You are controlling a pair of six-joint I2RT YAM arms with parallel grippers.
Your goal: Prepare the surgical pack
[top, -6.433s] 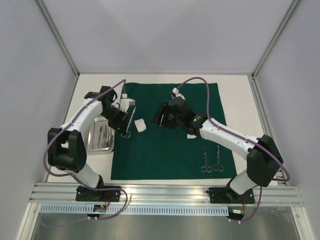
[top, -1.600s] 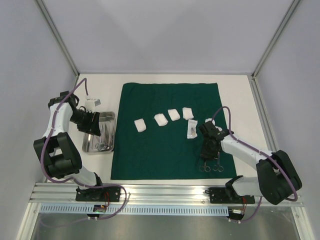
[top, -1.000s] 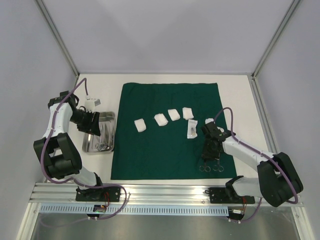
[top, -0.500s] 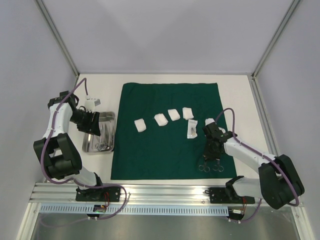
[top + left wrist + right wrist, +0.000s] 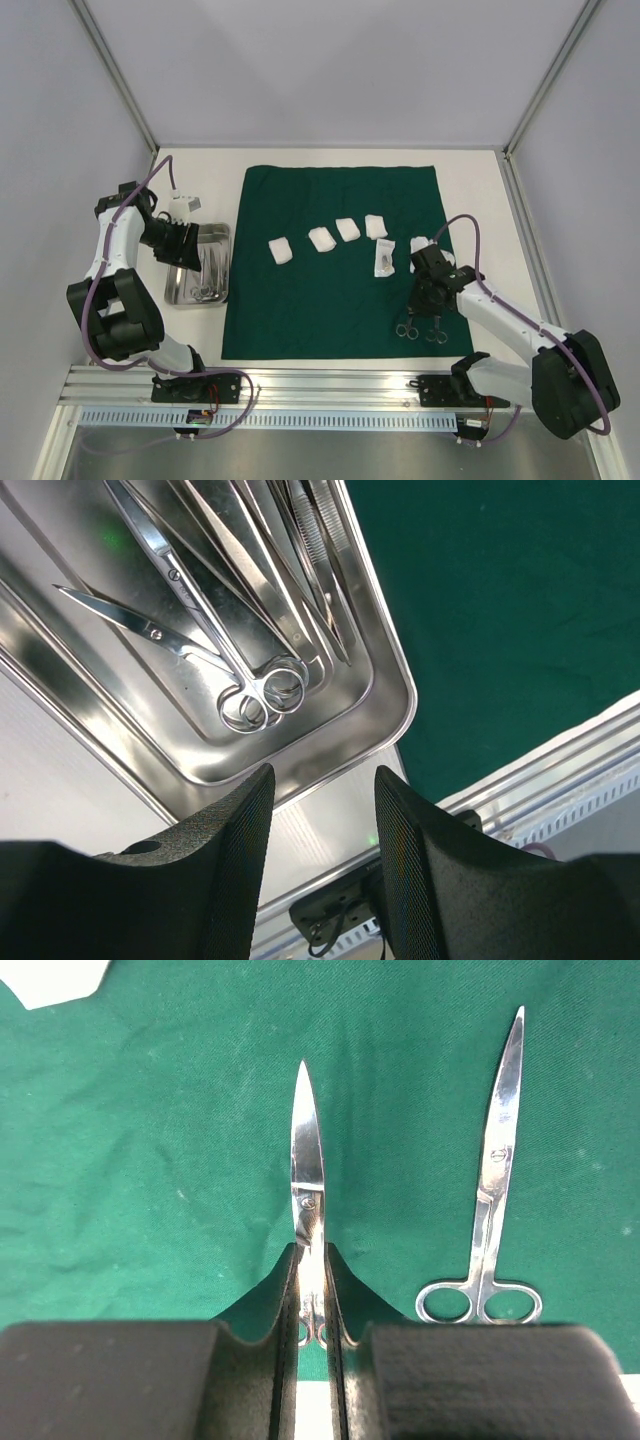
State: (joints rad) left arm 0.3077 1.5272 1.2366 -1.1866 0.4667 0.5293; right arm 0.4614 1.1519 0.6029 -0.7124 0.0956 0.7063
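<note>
On the white table [image 5: 480, 190], towards its near right corner, our right hand [image 5: 310, 1260] clenches scissors [image 5: 307, 1160] down at the green drape [image 5: 320, 300] (probably picking them up from beside the second pair [image 5: 492, 1210]). Our left hand [image 5: 322, 820] hovers released over the steel tray [image 5: 392, 680].

Mirror-glossy metal tray [image 5: 398, 670] and scissors [image 5: 307, 1165]; matt green drape [image 5: 150, 1160], seemingly woven cloth.

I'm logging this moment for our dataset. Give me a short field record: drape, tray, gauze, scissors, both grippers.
Drape: green drape, spread flat.
Tray: steel tray left of the drape, holding tray scissors and forceps.
Gauze: white gauze pads in a row on the drape.
Right gripper: fingers shut on gripped scissors.
Second scissors: flat on the drape beside them, untouched.
Left gripper: open above the tray, holding nothing.
</note>
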